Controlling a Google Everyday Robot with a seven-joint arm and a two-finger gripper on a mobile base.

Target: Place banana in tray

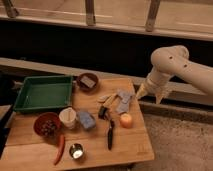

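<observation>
Camera view is showing the gripper [150, 94] being held just off the right edge of the table [135, 145], opened wide and empty. The banana [105, 97] is lying mid-table, just beside a grey cloth [123, 100] and well apart from the tray [42, 95] at the left rear. The banana should probably be approached from above and pinched across its narrow width, so the cloth is not being caught. The arm [175, 62] is being kept bent, wrist pointing down.

Gripper [150, 93] beside table [136, 146] right edge, gray cloth [123, 101], brown bowl [80, 85] between it and tray [42, 95]
</observation>
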